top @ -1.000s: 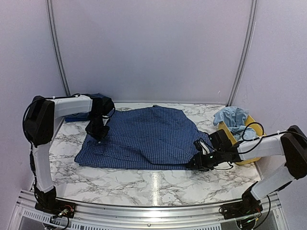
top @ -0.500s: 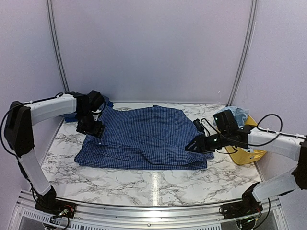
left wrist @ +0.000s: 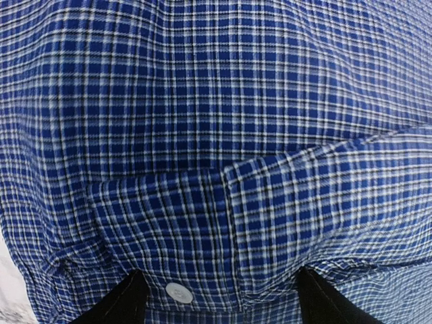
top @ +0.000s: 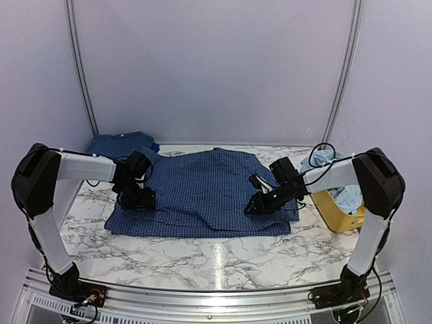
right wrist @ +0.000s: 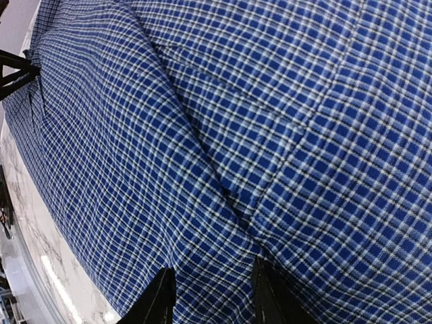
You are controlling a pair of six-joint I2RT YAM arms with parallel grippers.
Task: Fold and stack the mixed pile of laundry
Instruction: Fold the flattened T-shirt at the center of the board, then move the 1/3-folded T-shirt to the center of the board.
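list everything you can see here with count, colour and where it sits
small-check button-up fabric shirt: 1, navy and white, spread flat mid-table
solid dark-blue cloth piece: 1, dark blue, far left corner of the table
crumpled light-blue soft garment: 1, light blue, in the tub
yellow plastic tub: 1, yellow, right side of the table
marble-pattern tabletop: 1, white with grey veins, under everything
left claw: 1, black, open, at the shirt's left edge by a white button
right claw: 1, black, on the shirt's right side, fingers apart with a cloth ridge between, grip unclear
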